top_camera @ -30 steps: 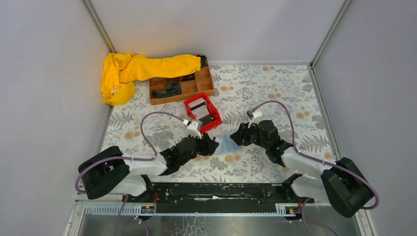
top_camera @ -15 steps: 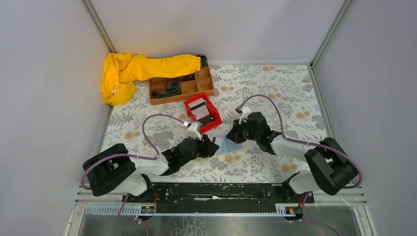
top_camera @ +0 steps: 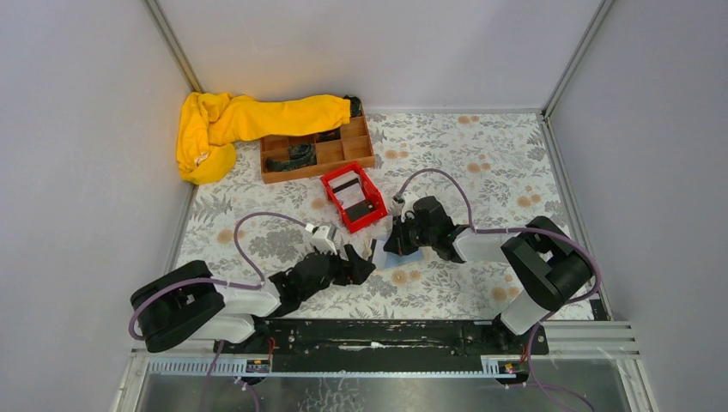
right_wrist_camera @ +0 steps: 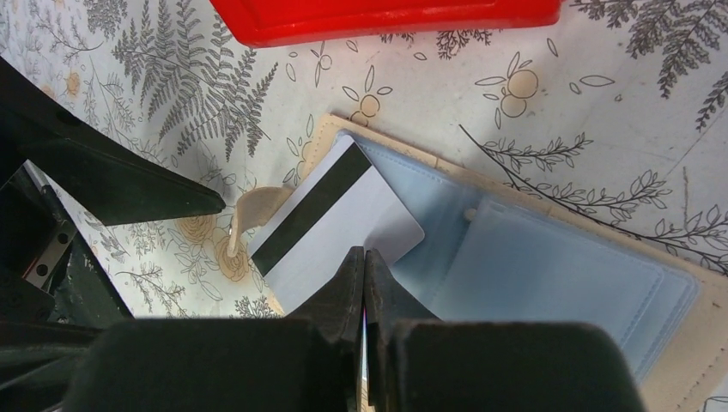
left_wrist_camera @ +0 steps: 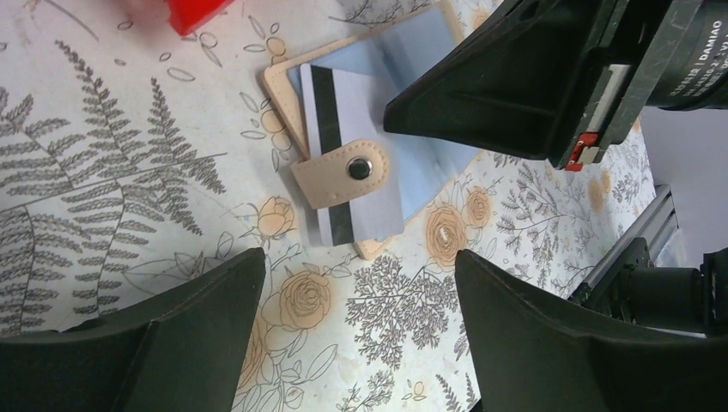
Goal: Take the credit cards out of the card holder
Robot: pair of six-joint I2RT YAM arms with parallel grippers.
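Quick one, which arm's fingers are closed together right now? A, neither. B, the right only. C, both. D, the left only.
B: in the right wrist view the right fingers meet with no gap by the striped card, while the left fingers stand wide apart.

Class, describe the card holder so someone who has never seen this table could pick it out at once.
On the floral tablecloth, find the red bin. Just on the near side of it lies the card holder, opened flat. Unlike the bin, it is pale blue inside with a beige edge and snap tab, and a black-striped card sticks out.
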